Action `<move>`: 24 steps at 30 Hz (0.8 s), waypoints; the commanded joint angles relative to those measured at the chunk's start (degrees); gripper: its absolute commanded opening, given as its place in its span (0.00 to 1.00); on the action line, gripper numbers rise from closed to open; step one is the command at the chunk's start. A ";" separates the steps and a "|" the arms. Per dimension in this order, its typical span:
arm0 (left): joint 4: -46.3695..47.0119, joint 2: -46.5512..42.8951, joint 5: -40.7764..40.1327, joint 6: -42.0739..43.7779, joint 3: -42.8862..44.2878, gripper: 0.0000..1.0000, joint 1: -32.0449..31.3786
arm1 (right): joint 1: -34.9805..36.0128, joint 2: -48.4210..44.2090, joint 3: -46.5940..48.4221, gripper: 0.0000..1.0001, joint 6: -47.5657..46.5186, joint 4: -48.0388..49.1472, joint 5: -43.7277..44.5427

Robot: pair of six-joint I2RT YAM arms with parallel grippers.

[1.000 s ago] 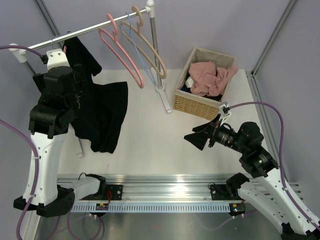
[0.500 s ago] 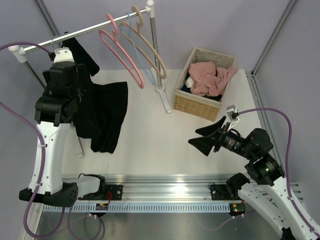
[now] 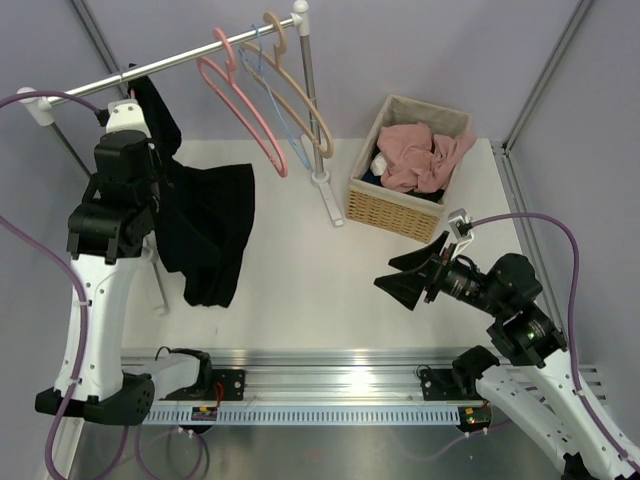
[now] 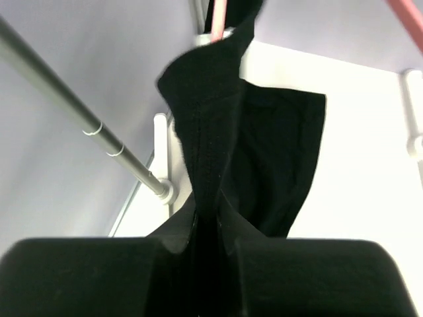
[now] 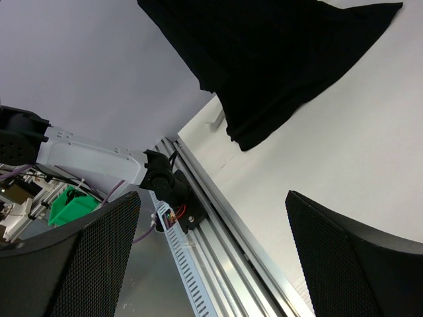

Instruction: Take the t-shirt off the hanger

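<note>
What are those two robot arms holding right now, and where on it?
The left fingers pinch the black t-shirt by a bunched, stitched fold of its cloth. The right fingers are open and hold nothing.

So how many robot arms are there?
2. The left arm reaches up to the black t-shirt hanging at the rail. The right arm is over the table, near the basket. None seem hidden.

The t-shirt (image 3: 210,230) is matt black cloth, the rail (image 3: 180,58) smooth shiny metal, the basket (image 3: 385,213) rough woven wicker.
</note>
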 commanded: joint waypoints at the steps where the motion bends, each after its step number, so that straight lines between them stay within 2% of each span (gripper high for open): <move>1: 6.45 -3.41 2.84 0.85 2.75 0.00 0.12 | 0.37 -0.27 0.08 1.00 -0.26 0.06 -0.53; 10: 9.09 -4.64 9.43 2.08 6.09 0.00 0.12 | 0.37 0.86 -0.01 0.99 -0.35 0.41 -0.61; 19: 6.71 -11.58 14.53 -1.26 -4.00 0.00 0.12 | 0.37 0.08 -0.71 0.99 -0.88 1.37 -1.66; 24: 8.72 -16.40 15.23 1.37 -8.41 0.00 0.12 | 0.37 -0.98 -1.59 1.00 -1.67 2.87 -2.11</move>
